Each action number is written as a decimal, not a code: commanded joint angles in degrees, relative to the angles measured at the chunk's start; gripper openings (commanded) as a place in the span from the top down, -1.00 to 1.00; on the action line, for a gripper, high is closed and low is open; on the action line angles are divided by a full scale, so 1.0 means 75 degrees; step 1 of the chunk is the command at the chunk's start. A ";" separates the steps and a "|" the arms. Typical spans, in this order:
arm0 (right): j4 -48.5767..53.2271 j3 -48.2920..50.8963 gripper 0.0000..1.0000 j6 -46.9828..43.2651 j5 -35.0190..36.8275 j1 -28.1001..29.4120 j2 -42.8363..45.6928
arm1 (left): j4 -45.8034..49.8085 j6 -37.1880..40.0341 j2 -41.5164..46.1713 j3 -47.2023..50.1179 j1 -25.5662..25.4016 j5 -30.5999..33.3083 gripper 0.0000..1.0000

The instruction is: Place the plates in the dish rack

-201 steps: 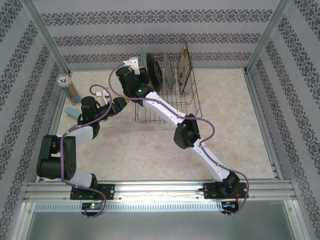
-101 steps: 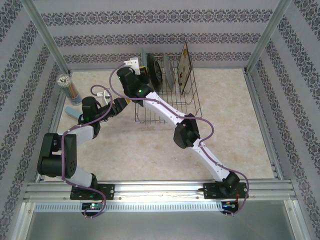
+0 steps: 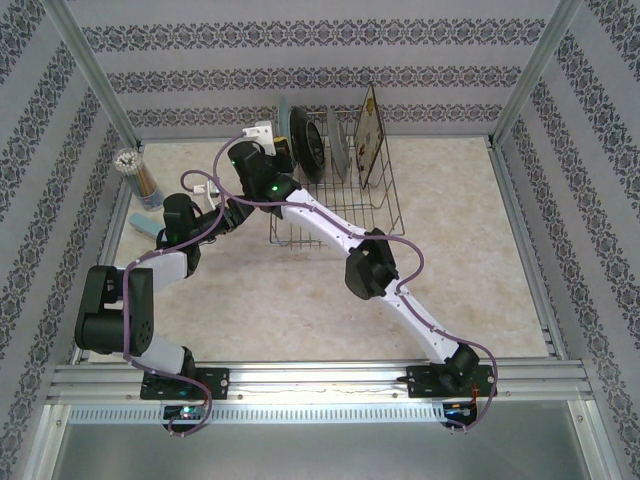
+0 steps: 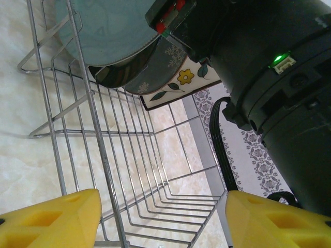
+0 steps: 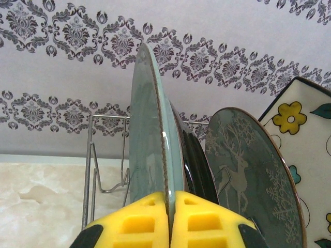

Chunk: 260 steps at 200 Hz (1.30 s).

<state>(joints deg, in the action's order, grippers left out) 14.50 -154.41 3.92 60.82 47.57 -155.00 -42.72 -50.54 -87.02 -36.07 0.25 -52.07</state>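
Marbled surface [image 3: 450, 260], open room right of the dish rack [image 3: 375, 205] at its far edge.
My right claw [image 5: 169, 217] pinches the upright light-blue plate [image 5: 147, 139]; left claw [image 4: 163, 206] gapes, empty.

Four plates were counted: one light-blue plate [image 5: 150, 144], one dark-rimmed plate [image 5: 196, 166], one reindeer plate [image 5: 248, 173], one floral plate [image 5: 306, 135]. One dish rack [image 3: 386, 206]; one pencil cup [image 3: 137, 176].

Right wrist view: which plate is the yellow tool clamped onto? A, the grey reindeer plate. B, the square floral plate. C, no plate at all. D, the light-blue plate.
D: the right tool has its two yellow fingers closed on the rim of the light-blue plate, while the grey reindeer plate stands off to one side, clear of the fingers.
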 commanded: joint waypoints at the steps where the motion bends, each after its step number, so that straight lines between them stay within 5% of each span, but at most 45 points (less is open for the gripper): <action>1: -0.0083 0.0256 1.00 0.0253 0.0468 0.0170 0.0225 | -0.0562 -0.0102 0.0007 0.0090 0.0075 -0.0144 -0.31; 213: -0.0364 0.1326 0.70 0.0388 0.0623 0.0176 0.0969 | -0.0781 -0.0281 0.0075 0.0141 0.0074 -0.0182 -0.29; 260: -0.0190 0.1250 1.00 0.0559 0.0472 0.0161 0.0958 | -0.0785 -0.0280 0.0077 0.0135 0.0072 -0.0193 -0.29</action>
<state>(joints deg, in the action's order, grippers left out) 11.73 -144.57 7.40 63.00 48.62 -150.21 -43.81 -51.99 -87.05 -34.85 0.49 -52.90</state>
